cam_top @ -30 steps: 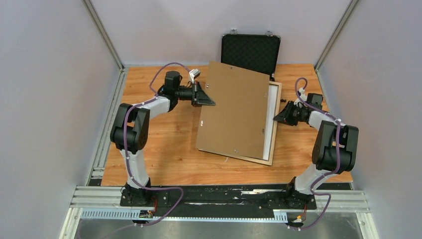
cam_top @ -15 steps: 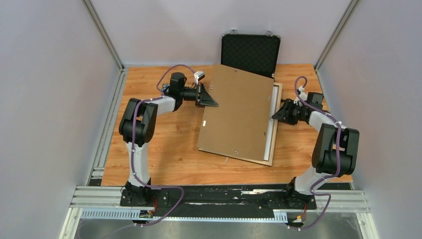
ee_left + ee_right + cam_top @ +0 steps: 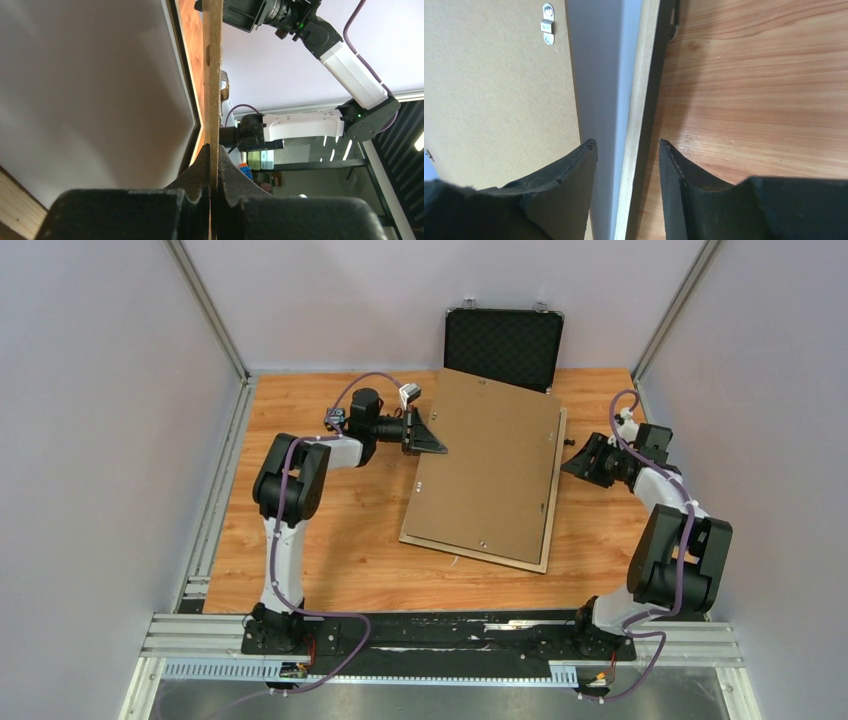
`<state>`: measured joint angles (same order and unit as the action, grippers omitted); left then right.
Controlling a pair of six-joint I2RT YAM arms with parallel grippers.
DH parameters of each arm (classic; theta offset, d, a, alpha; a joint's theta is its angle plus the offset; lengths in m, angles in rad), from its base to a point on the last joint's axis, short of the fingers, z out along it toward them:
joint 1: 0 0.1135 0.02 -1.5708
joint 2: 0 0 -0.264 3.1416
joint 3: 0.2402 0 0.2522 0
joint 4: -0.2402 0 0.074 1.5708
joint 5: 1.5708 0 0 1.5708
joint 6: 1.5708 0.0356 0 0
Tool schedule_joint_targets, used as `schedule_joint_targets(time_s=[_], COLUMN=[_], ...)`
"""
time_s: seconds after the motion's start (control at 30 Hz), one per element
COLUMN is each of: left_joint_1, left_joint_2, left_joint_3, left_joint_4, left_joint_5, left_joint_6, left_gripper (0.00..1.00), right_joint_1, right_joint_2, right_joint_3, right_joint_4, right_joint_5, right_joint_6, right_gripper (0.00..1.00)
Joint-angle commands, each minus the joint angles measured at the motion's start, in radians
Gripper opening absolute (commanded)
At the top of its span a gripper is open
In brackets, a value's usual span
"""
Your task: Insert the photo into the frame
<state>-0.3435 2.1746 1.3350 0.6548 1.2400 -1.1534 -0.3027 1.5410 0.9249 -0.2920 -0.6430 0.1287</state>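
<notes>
The frame lies flat mid-table, with only its light wood rail showing along the right and near sides. The brown backing panel covers it. My left gripper is shut on the panel's left edge, holding that side slightly raised. Beneath it a white sheet shows, apparently the photo's plain back; its printed side is hidden. My right gripper is open just right of the frame. In the right wrist view its fingertips straddle the wood rail without touching, beside a white strip.
An open black case with foam lining stands against the back wall, just behind the panel's far edge. Metal clips sit on the panel's back. Grey enclosure walls close in the table on both sides.
The left gripper carried the backing panel rightward until it covers the white strip inside the frame. The right gripper opened and drew back to the right of the frame's rail.
</notes>
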Motion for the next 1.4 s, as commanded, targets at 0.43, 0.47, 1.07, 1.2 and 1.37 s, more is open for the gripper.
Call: schedule_joint_targets(time_s=[0.43,0.47,1.07,1.2,1.37], left_joint_1=[-0.025,-0.026,-0.028,-0.029,-0.031], left_joint_2=[0.051,0.049,0.06,0.068,0.084], left_joint_3=[0.121,0.125,0.179,0.2,0.218], left_joint_4=[-0.017,-0.048,-0.237,-0.256,-0.262], left_joint_5=[0.036,0.034,0.003,0.004,0.003], left_joint_6=[0.014,0.039,0.16,0.167,0.166], left_gripper=[0.0,0.0,0.0,0.0,0.0], right_joint_1=[-0.085,-0.086,-0.093,-0.094,-0.096], right_joint_2=[-0.071,-0.069,-0.055,-0.052,-0.043], right_joint_3=[0.004,0.004,-0.003,-0.006,-0.01], right_joint_4=[0.001,0.001,0.001,0.001,0.001], right_joint_5=[-0.008,-0.009,-0.024,-0.027,-0.029], right_joint_6=[-0.046,-0.046,-0.04,-0.04,-0.04], right_gripper=[0.48,0.48,0.47,0.47,0.47])
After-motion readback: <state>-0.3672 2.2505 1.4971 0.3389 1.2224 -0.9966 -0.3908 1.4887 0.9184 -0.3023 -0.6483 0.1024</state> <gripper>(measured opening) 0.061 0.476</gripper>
